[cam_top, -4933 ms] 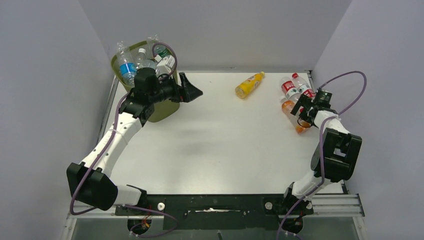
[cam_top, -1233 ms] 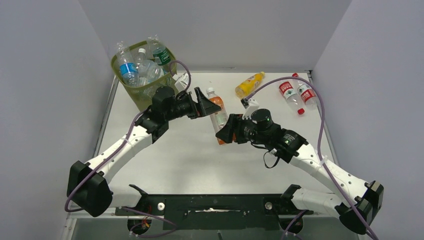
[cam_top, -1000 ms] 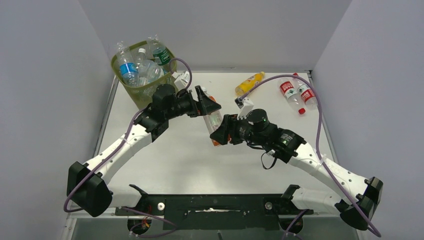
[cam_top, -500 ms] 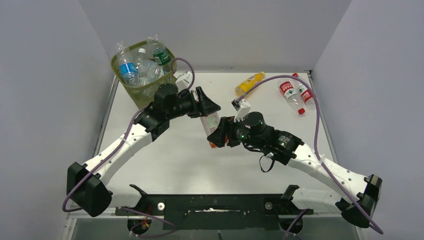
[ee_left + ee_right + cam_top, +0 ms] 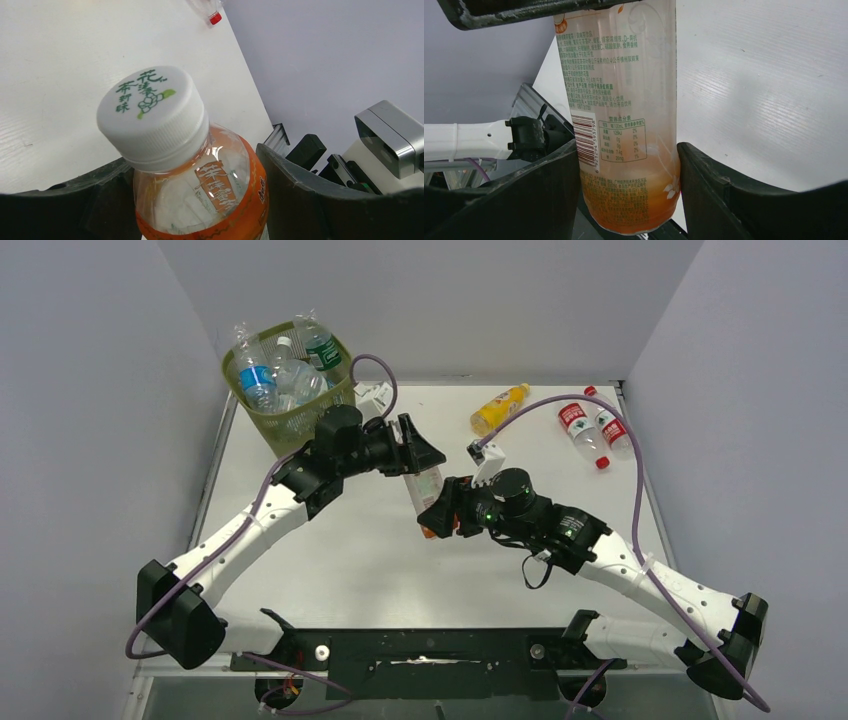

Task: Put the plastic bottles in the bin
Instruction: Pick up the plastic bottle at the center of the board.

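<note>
An orange-labelled plastic bottle [image 5: 426, 488] with a white cap [image 5: 150, 112] hangs above the middle of the table, held at both ends. My left gripper [image 5: 418, 454] is shut on its shoulder just below the cap [image 5: 195, 162]. My right gripper [image 5: 438, 516] is shut on its base [image 5: 626, 150], where the label is tinted orange. The olive-green mesh bin [image 5: 287, 426] stands at the far left corner with several bottles [image 5: 285, 375] piled in it. A yellow bottle [image 5: 498, 408] and two red-labelled bottles [image 5: 578, 426] [image 5: 612, 428] lie at the far right.
Grey walls close in the table on the left, back and right. The left arm's cable loops near the bin's right side [image 5: 375, 390]. A black rail [image 5: 420, 650] carries both arm bases along the near edge.
The right arm carried the orange bottle from the far right to the middle. Over the last second the left gripper's jaws closed onto its shoulder while the right kept its hold.
</note>
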